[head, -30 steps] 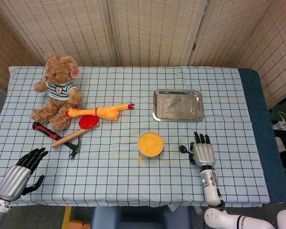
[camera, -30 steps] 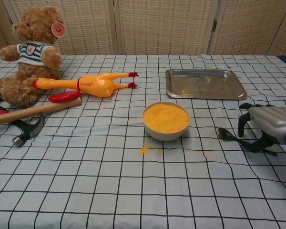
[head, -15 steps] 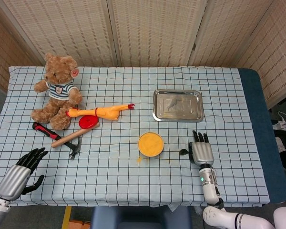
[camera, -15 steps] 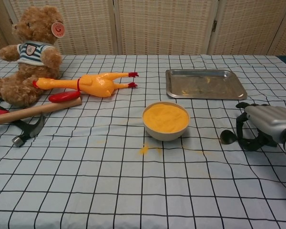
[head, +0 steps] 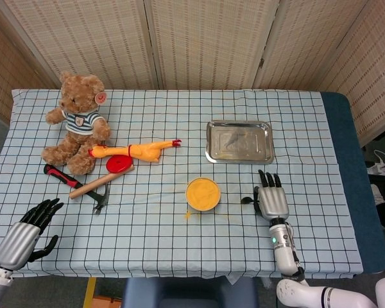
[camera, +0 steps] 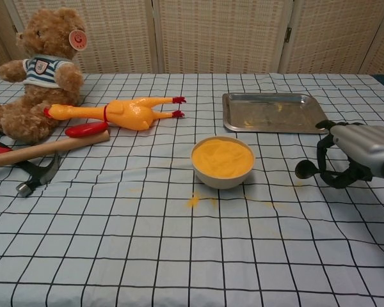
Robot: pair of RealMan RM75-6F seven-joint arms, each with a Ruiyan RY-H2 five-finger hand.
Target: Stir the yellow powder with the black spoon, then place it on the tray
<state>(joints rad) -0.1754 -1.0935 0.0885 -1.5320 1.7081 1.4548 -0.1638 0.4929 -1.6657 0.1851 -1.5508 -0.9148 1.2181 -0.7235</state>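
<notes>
Black spoon point(camera: 305, 169) gripped in right robot hand point(camera: 358, 160).
Held just right of powder bowl point(camera: 222, 161); left robot hand point(head: 27, 232) spread wide, holding nothing.

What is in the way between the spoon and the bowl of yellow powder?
Nothing that shows. The right hand holds the spoon just right of the bowl, and only bare checked cloth with a few powder specks lies between them. The tray sits farther back, out of that path.
</notes>
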